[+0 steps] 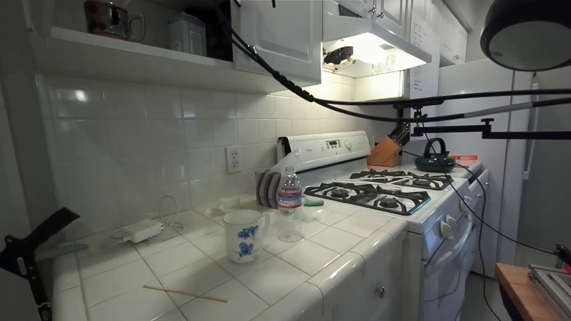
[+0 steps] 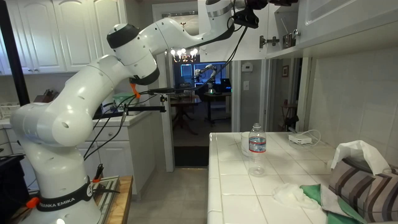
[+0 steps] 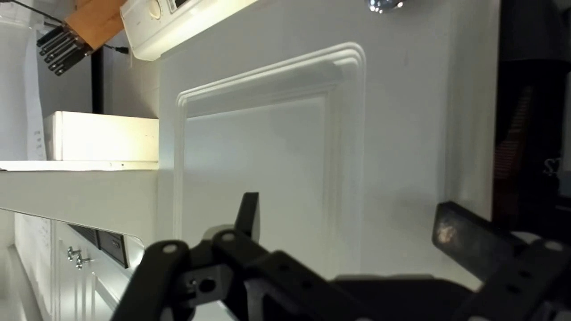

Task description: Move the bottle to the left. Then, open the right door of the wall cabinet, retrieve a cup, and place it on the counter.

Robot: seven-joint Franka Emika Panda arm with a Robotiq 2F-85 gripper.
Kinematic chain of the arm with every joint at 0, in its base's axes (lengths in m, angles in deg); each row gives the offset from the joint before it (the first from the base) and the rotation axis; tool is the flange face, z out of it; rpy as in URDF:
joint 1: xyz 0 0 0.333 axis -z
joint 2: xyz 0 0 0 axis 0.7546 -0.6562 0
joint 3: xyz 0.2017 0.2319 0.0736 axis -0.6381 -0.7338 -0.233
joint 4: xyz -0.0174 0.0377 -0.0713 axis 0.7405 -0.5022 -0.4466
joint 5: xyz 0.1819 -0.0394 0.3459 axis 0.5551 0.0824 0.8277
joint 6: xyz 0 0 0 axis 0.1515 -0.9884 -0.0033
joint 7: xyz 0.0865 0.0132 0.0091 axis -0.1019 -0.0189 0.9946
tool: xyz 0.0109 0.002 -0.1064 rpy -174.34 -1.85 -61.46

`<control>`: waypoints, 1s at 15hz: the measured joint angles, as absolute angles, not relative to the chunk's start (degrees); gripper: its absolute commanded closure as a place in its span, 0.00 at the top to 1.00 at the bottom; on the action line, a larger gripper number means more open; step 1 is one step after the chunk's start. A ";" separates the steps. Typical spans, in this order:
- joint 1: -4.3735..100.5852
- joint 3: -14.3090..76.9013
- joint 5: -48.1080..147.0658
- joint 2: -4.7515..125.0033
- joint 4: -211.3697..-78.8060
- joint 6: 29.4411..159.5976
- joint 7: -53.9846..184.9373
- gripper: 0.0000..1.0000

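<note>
The clear bottle (image 1: 290, 200) with its red-edged label stands upright on the white tiled counter (image 1: 267, 287), close to the white mug. It also shows in an exterior view (image 2: 257, 146). The right door (image 1: 285, 35) of the wall cabinet (image 1: 147, 51) is white and panelled and looks closed. In the wrist view that door (image 3: 267, 147) fills the middle, with its knob (image 3: 384, 4) at the top edge. My gripper (image 3: 348, 200) is open and empty in front of the door, one finger near its free edge. In an exterior view it is cut off at the top. The black cup does not show.
The cabinet's other door (image 2: 233, 40) stands open; a mottled mug (image 1: 107, 20) and a pale box (image 1: 187, 34) sit inside. On the counter are a white mug (image 1: 244, 236), a striped tissue box (image 2: 363, 189), a stick (image 1: 185, 293) and a white adapter (image 1: 140, 230). Cables hang nearby.
</note>
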State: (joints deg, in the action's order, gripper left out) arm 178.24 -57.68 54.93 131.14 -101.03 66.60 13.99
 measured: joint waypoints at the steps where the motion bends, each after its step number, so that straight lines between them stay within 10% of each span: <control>1: 178.33 -58.03 54.93 131.12 -100.99 66.60 14.22 1.00; 15: 185.29 -58.34 59.12 133.29 -91.64 66.69 15.50 1.00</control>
State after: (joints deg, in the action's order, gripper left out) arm 185.29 -58.34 59.12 133.29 -91.64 66.69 15.50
